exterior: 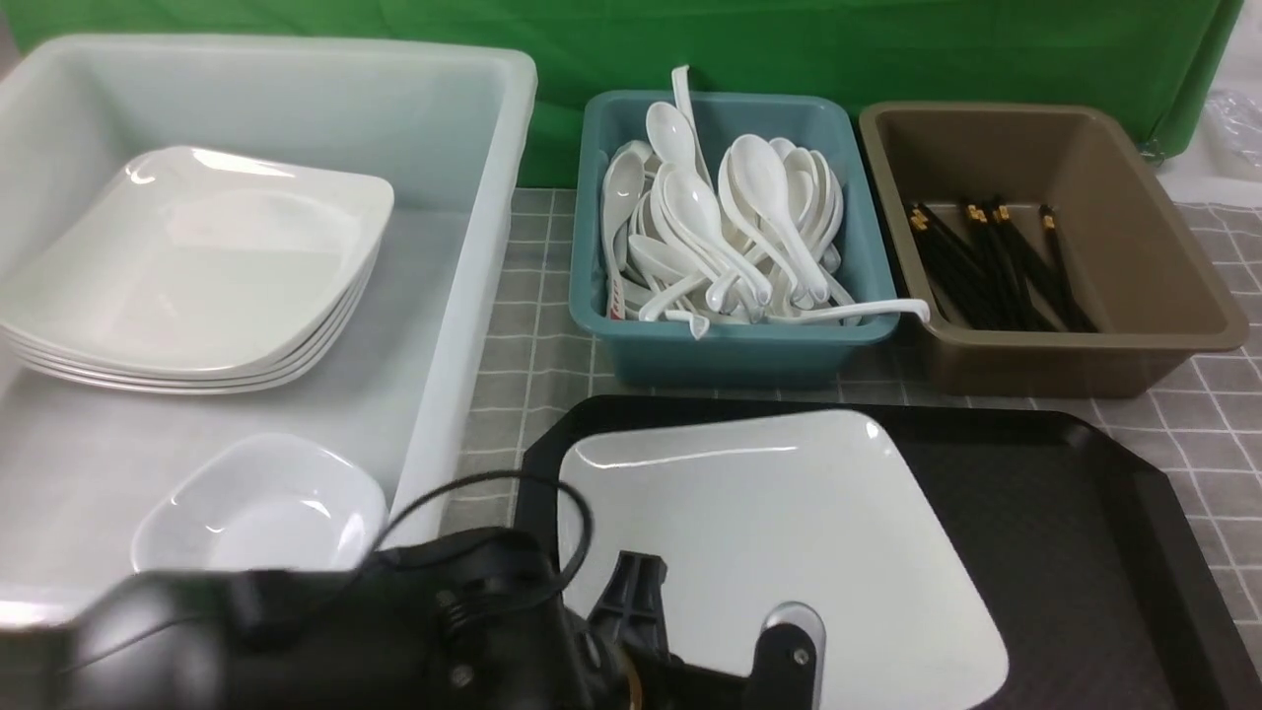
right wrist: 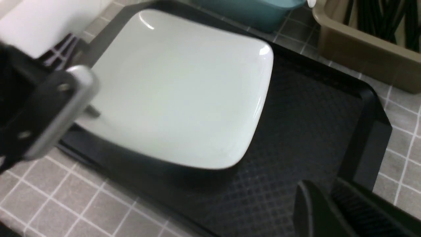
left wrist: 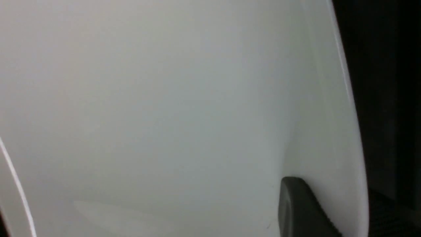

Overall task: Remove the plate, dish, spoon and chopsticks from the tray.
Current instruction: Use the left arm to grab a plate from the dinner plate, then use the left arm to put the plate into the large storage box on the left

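White plastic forms the big tub at far left, which holds a stack of square plates at its far end and a small dish at its near end. To its right, a teal tub is heaped with white spoons, one handle hanging over the right rim. Farther right, a brown tub holds black chopsticks with gold bands. Nearer, on the grey checked cloth, the black tray carries only the plate, which sits on its left half. The left gripper pinches the plate's near left edge: one finger lies on the inner face just inside the rim, and the other is hidden underneath. The right gripper hangs over the tray's bare right part, jaws almost together and holding nothing.
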`<state>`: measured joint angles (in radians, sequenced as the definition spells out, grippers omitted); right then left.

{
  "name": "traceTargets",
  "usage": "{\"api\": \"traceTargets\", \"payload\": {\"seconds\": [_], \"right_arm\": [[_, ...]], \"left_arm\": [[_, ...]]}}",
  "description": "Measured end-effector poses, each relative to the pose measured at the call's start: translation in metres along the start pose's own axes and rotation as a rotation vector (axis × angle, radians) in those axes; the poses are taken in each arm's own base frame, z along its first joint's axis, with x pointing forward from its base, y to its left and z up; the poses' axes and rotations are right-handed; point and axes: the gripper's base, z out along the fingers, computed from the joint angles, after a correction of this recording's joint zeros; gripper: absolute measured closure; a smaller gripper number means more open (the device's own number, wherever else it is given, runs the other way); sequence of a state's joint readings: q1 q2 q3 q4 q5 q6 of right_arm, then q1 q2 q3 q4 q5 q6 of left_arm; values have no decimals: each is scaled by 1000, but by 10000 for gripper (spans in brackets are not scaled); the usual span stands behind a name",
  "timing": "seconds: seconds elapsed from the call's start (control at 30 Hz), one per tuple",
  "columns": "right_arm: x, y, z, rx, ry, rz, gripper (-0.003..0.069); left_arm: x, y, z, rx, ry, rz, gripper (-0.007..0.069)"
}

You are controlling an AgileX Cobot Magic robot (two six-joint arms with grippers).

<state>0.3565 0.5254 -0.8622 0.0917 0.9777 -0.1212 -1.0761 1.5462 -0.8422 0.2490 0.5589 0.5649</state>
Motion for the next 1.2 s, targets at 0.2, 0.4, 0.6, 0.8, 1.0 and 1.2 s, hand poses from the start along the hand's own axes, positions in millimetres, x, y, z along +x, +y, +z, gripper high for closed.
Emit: {"api": "traceTargets", "payload": {"seconds": [0.2, 0.4, 0.6, 0.8, 1.0, 1.2], "right_arm": [[-5, -1, 0, 6, -56, 21, 528], [-15, -2, -1, 15, -169, 64, 526], [-28, -3, -8, 14, -261, 119, 612], [-57, -3, -16, 0, -309, 127, 631], [-75, 1, 2, -75, -264, 76, 632], [-79, 4, 14, -109, -232, 12, 632]], "left_arm": [[-2, -8, -59, -61, -104, -55, 581], [12, -13, -115, -137, -259, -149, 593], [26, -11, -175, -273, -432, -226, 592], [59, 25, -218, -560, -326, -344, 592], [113, 68, -195, -646, -25, -514, 592], [178, 115, -156, -698, 155, -644, 592]]}}
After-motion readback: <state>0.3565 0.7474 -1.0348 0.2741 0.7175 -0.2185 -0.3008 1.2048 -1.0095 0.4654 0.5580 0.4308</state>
